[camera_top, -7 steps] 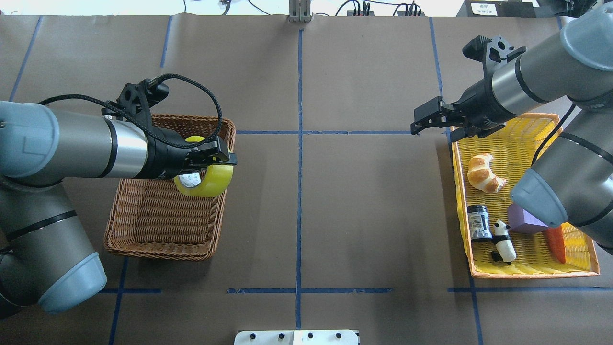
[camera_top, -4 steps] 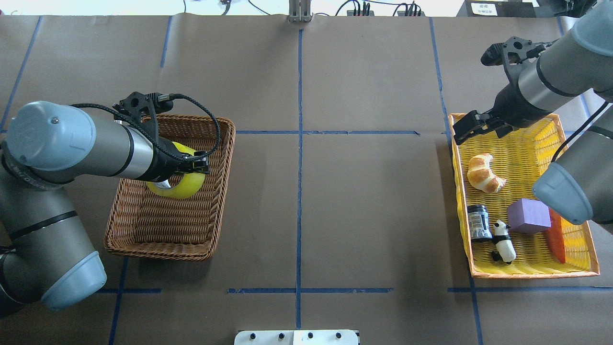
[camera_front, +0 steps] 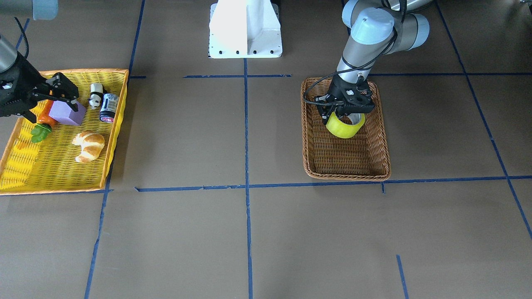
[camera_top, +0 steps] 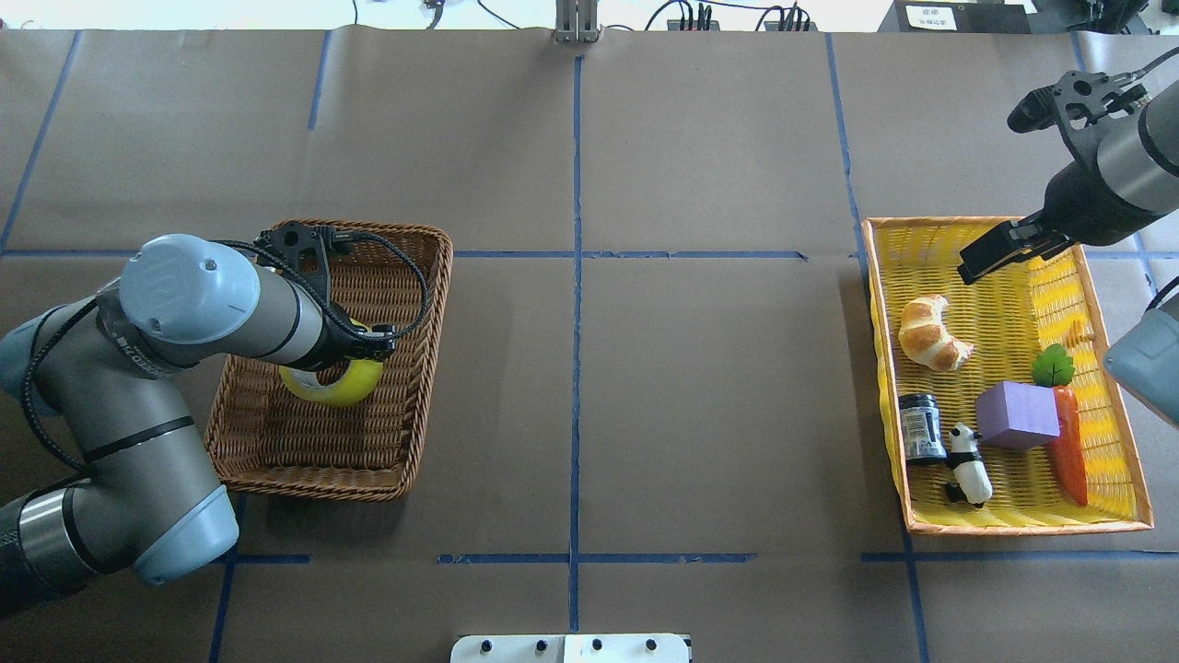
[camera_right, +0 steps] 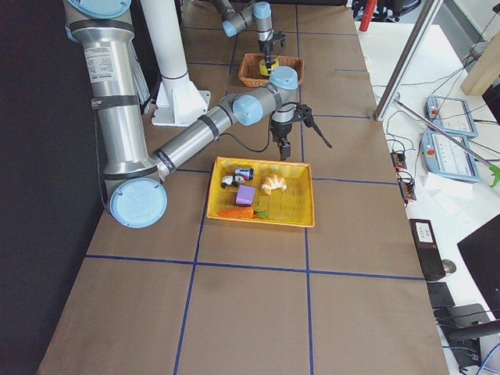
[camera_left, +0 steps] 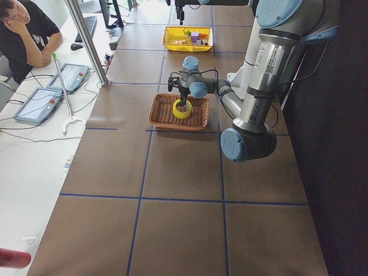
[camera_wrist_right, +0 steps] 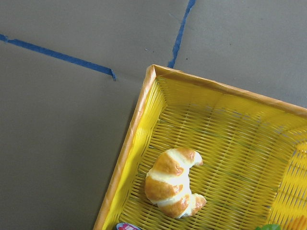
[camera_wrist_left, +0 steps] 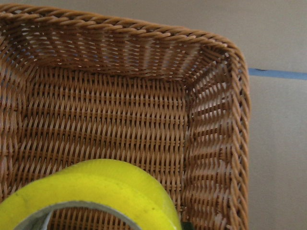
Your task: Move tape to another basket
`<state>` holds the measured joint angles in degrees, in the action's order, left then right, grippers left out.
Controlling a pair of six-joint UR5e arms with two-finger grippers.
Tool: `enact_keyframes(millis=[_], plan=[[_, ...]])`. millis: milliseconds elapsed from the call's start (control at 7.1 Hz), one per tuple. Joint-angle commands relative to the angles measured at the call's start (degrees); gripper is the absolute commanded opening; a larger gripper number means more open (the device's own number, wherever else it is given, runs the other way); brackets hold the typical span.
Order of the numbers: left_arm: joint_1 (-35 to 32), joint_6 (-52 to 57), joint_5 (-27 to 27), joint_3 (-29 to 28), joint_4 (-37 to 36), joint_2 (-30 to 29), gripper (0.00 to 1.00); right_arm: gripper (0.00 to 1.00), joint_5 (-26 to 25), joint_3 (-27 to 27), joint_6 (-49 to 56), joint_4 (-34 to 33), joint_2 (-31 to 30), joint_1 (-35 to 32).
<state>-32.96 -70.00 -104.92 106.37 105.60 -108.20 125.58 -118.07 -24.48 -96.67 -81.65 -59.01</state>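
The yellow-green tape (camera_top: pixel 333 387) hangs in my left gripper (camera_top: pixel 357 354), which is shut on its upper rim. It sits low inside the brown wicker basket (camera_top: pixel 304 483), over the middle of the basket floor; I cannot tell whether it touches. The front-facing view shows the tape (camera_front: pixel 345 127) under the left gripper (camera_front: pixel 346 116) within the wicker basket (camera_front: pixel 347 176). The left wrist view shows the tape (camera_wrist_left: pixel 110 187) close below the camera and the basket's corner (camera_wrist_left: pixel 240 120). My right gripper (camera_top: pixel 993 254) is open and empty above the far end of the yellow basket (camera_top: pixel 1013 527).
The yellow mesh basket (camera_front: pixel 54 189) holds a croissant (camera_top: pixel 932 333), a purple block (camera_top: pixel 1016 414), a toy carrot (camera_top: pixel 1068 460), a small dark jar (camera_top: pixel 919 426) and a panda figure (camera_top: pixel 967 465). Blue tape lines cross the brown table. A person sits at a side desk (camera_left: pixel 26 34).
My left arm drew back and lowered the tape from over the basket's right rim into its middle. My right arm pulled back to the right, over the yellow basket.
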Motion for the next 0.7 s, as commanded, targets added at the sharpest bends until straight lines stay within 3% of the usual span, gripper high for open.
enact_keyframes(millis=[0, 141, 423, 564], plan=[[-0.61, 8.69, -0.37, 0.59, -0.31, 0.36, 1.0, 1.0, 0.01, 0.03, 0.49, -0.01, -0.44, -0.58], [-1.75, 13.27, -0.72, 0.77, -0.48, 0.54, 1.0, 1.0, 2.28, 0.3, 3.45, 0.08, -1.22, -1.54], [-13.73, 29.65, -14.19, 2.09, -7.04, 2.28, 1.0, 1.0, 6.51, 0.39, 13.53, 0.17, -6.47, -8.54], [-18.06, 37.23, -15.92, 2.7, -6.99, 6.39, 1.0, 1.0, 6.61, 1.08, 19.59, -0.01, -8.94, -11.71]])
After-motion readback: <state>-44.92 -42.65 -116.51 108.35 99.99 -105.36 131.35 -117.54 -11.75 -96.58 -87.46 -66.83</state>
